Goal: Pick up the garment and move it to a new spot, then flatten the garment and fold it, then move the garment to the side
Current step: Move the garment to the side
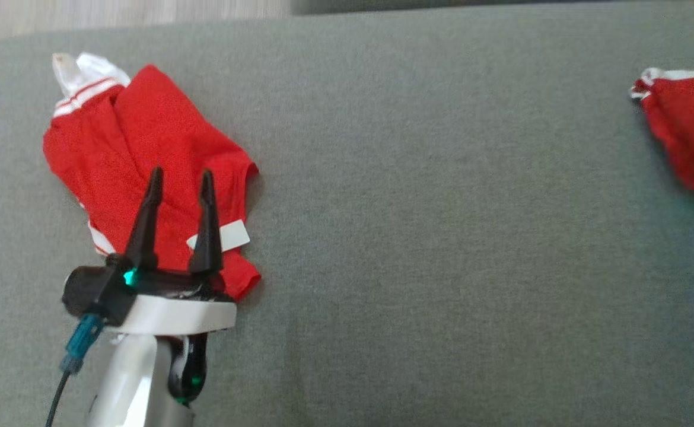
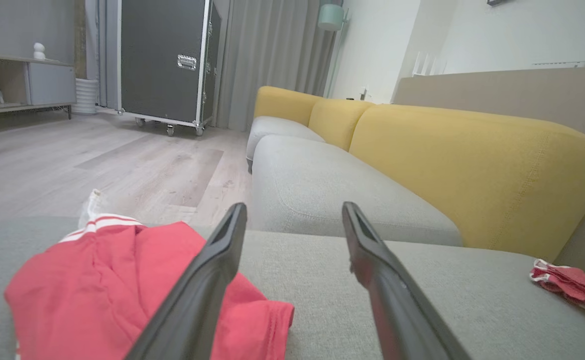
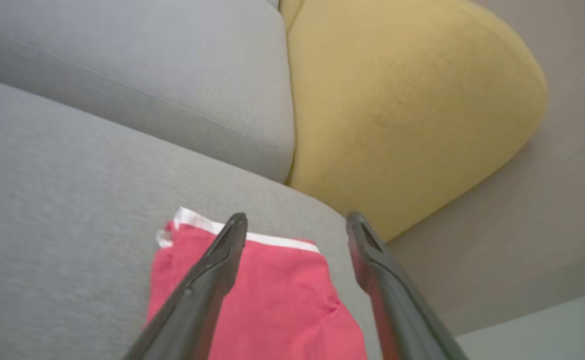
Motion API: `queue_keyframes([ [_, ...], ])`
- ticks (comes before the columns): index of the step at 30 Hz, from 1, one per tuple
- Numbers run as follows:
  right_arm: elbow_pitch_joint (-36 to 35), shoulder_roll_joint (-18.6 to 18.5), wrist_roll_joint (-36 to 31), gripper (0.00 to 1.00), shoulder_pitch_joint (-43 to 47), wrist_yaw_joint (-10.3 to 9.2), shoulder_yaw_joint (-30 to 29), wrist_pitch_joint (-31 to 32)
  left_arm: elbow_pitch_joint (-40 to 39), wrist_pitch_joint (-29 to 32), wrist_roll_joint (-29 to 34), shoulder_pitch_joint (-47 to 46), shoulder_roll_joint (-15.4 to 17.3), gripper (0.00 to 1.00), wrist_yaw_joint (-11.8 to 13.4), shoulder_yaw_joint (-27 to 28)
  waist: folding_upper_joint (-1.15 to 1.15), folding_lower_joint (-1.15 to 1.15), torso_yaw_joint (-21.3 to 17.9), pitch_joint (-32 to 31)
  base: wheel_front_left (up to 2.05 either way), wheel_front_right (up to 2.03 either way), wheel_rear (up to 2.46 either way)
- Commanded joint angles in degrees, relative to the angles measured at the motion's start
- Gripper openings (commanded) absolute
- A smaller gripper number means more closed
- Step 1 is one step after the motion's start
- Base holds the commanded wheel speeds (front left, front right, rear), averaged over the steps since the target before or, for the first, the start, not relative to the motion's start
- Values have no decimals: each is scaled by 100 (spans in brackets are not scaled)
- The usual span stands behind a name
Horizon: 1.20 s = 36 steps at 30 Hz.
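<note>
A crumpled red garment (image 1: 163, 136) with white stripes and a white label lies on the grey cushion (image 1: 442, 237) at the left. My left gripper (image 1: 181, 173) hovers over its near part, open, with nothing between its fingers. In the left wrist view the same garment (image 2: 97, 280) sits below and left of that gripper (image 2: 295, 207). A second red garment (image 1: 685, 124) with white trim lies at the cushion's right edge, partly cut off. In the right wrist view my right gripper (image 3: 297, 217) stands open just above this piece (image 3: 272, 300), holding nothing.
A grey sofa seat (image 2: 332, 190) with yellow backrests (image 2: 472, 170) adjoins the cushion beyond its far edge. Wooden floor (image 2: 97, 165) and a black wheeled case (image 2: 162, 60) lie further off. The second garment (image 2: 572, 285) rests near the cushion's corner beside the yellow backrest (image 3: 397, 100).
</note>
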Motion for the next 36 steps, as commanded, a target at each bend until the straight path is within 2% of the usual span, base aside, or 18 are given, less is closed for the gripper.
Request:
queue_keyframes([
  [1,-211,86,5,100,-177,-5,148,-115,-198,-47,53,-31,33,100,-29,229,0,0,-82,-224,0,0,0],
  [8,-509,1083,392,100,-350,-5,462,-652,-365,-47,34,286,33,100,-21,472,0,0,-260,-867,0,0,0],
  [11,-747,1523,813,100,-345,-5,493,-794,-520,-47,-118,452,33,100,-24,560,0,0,-324,-1077,0,0,0],
  [14,-1125,1770,1348,100,-192,-5,628,-926,-569,-47,-111,618,33,100,-25,624,0,0,-374,-1244,0,0,0],
  [18,-1686,1843,2426,100,423,-5,1170,-1008,-596,-47,-118,810,33,100,-26,669,0,0,-412,-1396,0,0,0],
  [23,-2428,1846,3587,100,1763,-5,1693,-1040,-621,-47,-203,1009,33,100,24,679,0,0,-408,-1492,0,0,0],
  [25,-2676,1847,3707,100,2297,-5,1811,-1045,-613,-47,-200,1103,33,100,64,698,0,0,-414,-1505,0,0,0],
  [30,-3296,1848,3519,100,3431,-5,1912,-1048,-487,-47,-112,1274,33,100,185,787,0,0,-412,-1504,0,0,0],
  [36,-3690,1848,3766,100,4041,-5,2018,-1049,-446,-47,-100,1389,33,100,172,793,0,0,-421,-1499,0,0,0],
])
